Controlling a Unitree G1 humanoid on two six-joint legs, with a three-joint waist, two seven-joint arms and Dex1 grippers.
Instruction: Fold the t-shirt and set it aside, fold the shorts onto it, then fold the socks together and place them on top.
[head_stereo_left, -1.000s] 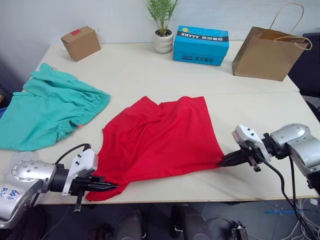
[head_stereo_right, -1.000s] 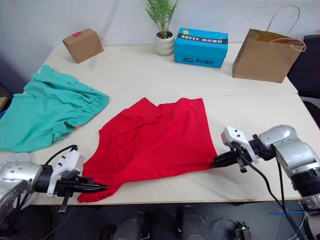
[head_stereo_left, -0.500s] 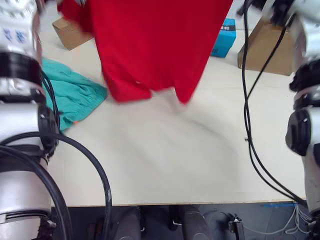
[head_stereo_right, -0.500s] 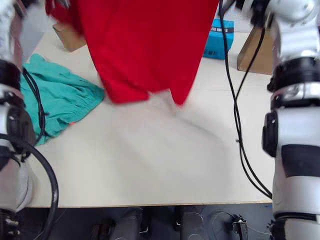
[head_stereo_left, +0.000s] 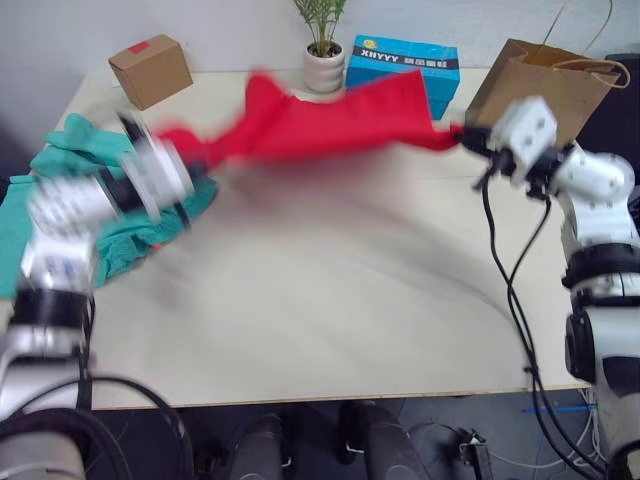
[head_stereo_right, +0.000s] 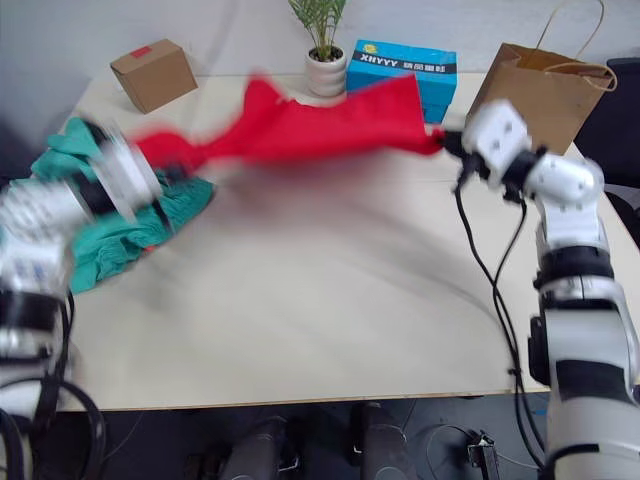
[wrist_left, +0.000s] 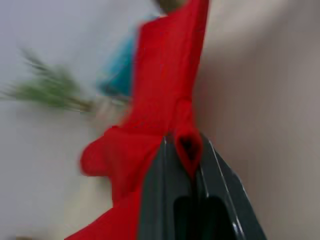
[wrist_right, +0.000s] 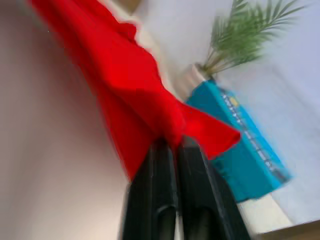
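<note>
The red t-shirt (head_stereo_left: 330, 125) is stretched in the air over the far half of the table, blurred by motion. My left gripper (wrist_left: 187, 150) is shut on one of its edges, at the left above the shorts. My right gripper (wrist_right: 172, 142) is shut on another edge at the right, near the paper bag; it also appears as the right gripper (head_stereo_left: 465, 135) in the left eye view. The teal shorts (head_stereo_left: 145, 225) lie crumpled at the table's left edge, partly behind my left arm. The socks are out of view.
Along the far edge of the table (head_stereo_left: 320, 300) stand a cardboard box (head_stereo_left: 150, 70), a potted plant (head_stereo_left: 323, 70), a blue box (head_stereo_left: 405, 60) and a brown paper bag (head_stereo_left: 545, 85). The near half of the tabletop is bare.
A second ago the t-shirt lay flat with both grippers at its near corners. It was then raised high before the camera, and now swings outward, stretched low over the far table.
</note>
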